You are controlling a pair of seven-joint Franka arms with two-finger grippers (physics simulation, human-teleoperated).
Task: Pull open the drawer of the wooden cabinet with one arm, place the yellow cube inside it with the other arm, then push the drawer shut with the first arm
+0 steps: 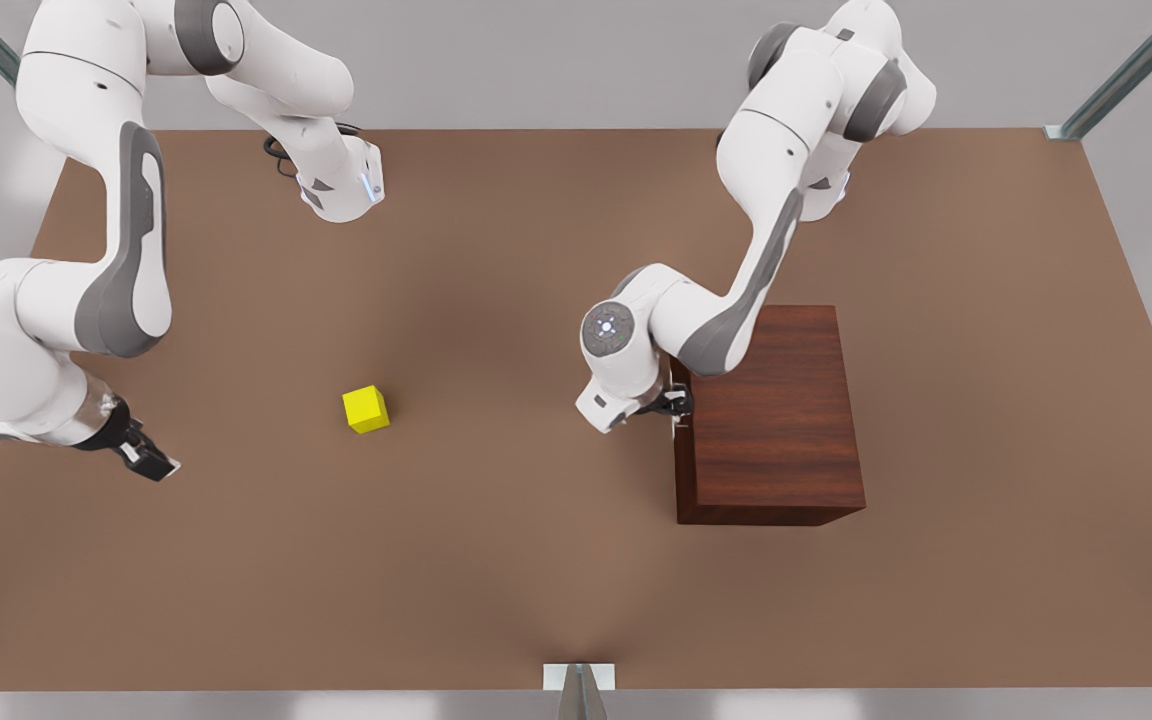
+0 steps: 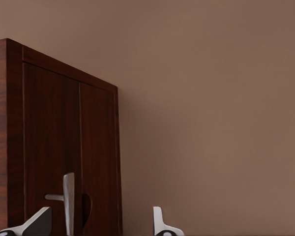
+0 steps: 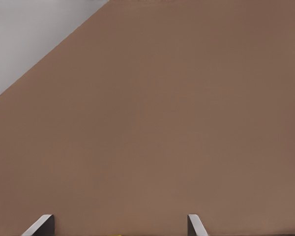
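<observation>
Landmark: the boxy dark reddish-brown wooden cabinet [image 1: 776,420], standing on the brown table [image 1: 536,560].

Far off the cabinet's handle side, near the table's edge at the front view's left, the right gripper [image 1: 148,459] hangs low over bare table and waits. In its wrist view the two fingertips [image 3: 39,225] stand wide apart with nothing between them.

Between that gripper and the cabinet, well apart from both, the small bright yellow cube [image 1: 366,409] sits on the table. It lies nearer the right gripper than the left one, so the cube looks to be that arm's job.

At the cabinet's front face, the left gripper [image 1: 674,404] is up against the drawer [image 2: 64,147], which sits flush and closed. The left wrist view shows the thin silver bar handle [image 2: 68,201] lying in the gap between the spread fingers [image 2: 37,221], close to one of them; the jaws are open, not yet clamped.

The handle's long axis crosses the gap squarely, so closing should catch it. The pull then has to run straight away from the cabinet, toward the cube's side.
</observation>
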